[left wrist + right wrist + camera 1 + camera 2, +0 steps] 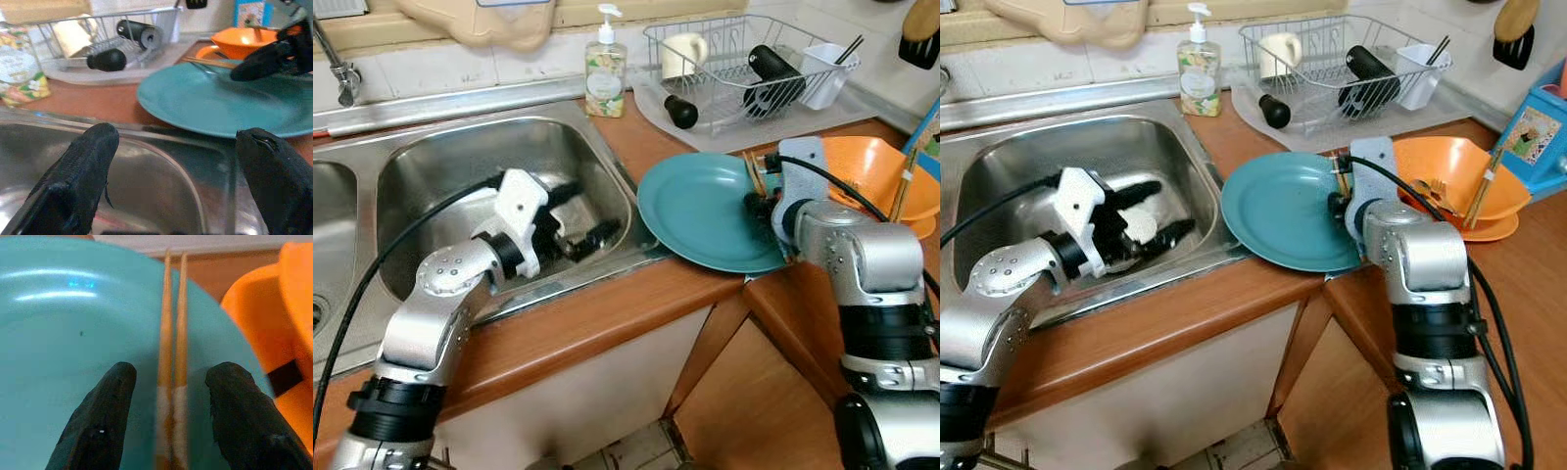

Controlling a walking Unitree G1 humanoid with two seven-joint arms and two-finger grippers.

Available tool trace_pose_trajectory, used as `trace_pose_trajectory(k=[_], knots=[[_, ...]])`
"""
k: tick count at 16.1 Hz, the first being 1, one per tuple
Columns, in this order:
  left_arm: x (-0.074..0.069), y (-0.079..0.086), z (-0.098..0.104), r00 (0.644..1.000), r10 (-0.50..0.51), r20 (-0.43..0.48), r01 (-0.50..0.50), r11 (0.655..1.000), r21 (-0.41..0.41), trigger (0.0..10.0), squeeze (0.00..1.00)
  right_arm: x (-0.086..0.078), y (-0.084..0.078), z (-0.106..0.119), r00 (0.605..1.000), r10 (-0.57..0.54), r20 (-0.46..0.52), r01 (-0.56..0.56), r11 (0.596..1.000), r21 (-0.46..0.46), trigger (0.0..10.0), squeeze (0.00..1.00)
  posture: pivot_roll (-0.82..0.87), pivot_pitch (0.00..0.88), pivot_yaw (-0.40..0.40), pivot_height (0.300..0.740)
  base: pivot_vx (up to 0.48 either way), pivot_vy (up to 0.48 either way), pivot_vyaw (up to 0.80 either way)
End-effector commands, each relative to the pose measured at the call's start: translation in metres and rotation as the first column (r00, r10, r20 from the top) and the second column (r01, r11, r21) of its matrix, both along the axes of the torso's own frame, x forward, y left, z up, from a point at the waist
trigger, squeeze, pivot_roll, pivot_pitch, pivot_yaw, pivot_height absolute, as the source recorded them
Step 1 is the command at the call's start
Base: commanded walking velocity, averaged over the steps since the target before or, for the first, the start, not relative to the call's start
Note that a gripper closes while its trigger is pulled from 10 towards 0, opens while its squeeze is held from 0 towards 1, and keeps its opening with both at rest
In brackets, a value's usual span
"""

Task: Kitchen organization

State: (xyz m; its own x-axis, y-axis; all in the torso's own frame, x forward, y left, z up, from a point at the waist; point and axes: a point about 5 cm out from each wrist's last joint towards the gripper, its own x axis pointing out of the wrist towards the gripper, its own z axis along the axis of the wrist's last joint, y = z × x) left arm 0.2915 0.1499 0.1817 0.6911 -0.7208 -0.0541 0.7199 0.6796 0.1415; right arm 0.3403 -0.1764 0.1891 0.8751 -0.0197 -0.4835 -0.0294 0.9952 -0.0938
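My right gripper (168, 382) hangs low over the teal plate (705, 211) with its fingers (105, 401) spread apart, one on each side of the pair of wooden chopsticks (173, 347) that lies on the plate's right part, near the orange bowl (881, 181). Nothing is grasped yet. The risk I see is in closing: the sticks are thin and round and lie flat on a slick glaze, so the pinch could squeeze one out or roll them apart, and pressing down to get under them could tip the plate, whose left rim overhangs the sink (431, 166) edge. A shove from me could slide it into the basin. Room on my right is tight, the bowl standing just beside my outer finger; upward and toward the dish rack (744, 59) the way is free. My left gripper (178, 176) hovers above the sink with its fingers wide and empty, pointing at the plate's near rim, and the soap bottle (605, 69) stands well apart behind the basin.
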Motion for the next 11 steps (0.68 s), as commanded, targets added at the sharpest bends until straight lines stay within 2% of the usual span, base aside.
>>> trace_pose_trajectory(k=[1, 4, 6, 7, 9, 11], knots=[[-0.005, -0.005, 0.001, 0.998, -0.056, -0.007, 0.056, 0.998, 0.011, 10.0, 0.0, 0.002, 0.002, 0.0, 1.0, 0.009, -0.027, -0.008, 1.0, 0.026, 10.0, 0.0, -0.18, 0.0, -0.036, 0.74, 0.0, 0.0, 0.0], [-0.011, -0.009, 0.0, 0.993, -0.115, -0.036, 0.116, 0.993, 0.017, 10.0, 0.0, -0.001, 0.005, -0.008, 0.996, 0.023, -0.082, -0.021, 0.999, 0.03, 10.0, 0.0, -0.18, 0.0, -0.037, 0.74, 0.0, 0.0, 0.0], [-0.014, -0.011, 0.0, 0.99, -0.136, -0.048, 0.137, 0.99, 0.016, 10.0, 0.0, -0.001, 0.005, -0.011, 0.995, 0.022, -0.1, -0.018, 0.999, 0.044, 3.1, 0.0, -0.18, 0.0, -0.035, 0.74, 0.0, 0.0, 0.0], [-0.015, -0.012, -0.001, 0.988, -0.146, -0.056, 0.147, 0.989, 0.014, 10.0, 0.0, -0.001, 0.005, -0.011, 0.994, 0.022, -0.106, -0.017, 0.999, 0.05, 0.8, 0.0, -0.18, 0.0, -0.034, 0.74, 0.0, 0.0, 0.0], [-0.015, -0.013, -0.001, 0.986, -0.152, -0.062, 0.153, 0.988, 0.012, 10.0, 0.0, -0.002, 0.005, -0.012, 0.993, 0.02, -0.115, -0.014, 0.998, 0.053, 0.9, 0.0, -0.19, 0.0, -0.032, 0.74, 0.0, 0.0, 0.0], [-0.015, -0.014, -0.001, 0.986, -0.156, -0.067, 0.157, 0.987, 0.015, 10.0, 0.0, -0.001, 0.006, -0.013, 0.993, 0.022, -0.117, -0.015, 0.998, 0.058, 0.4, 0.0, -0.19, 0.0, -0.032, 0.74, 0.0, 0.0, 0.0]])
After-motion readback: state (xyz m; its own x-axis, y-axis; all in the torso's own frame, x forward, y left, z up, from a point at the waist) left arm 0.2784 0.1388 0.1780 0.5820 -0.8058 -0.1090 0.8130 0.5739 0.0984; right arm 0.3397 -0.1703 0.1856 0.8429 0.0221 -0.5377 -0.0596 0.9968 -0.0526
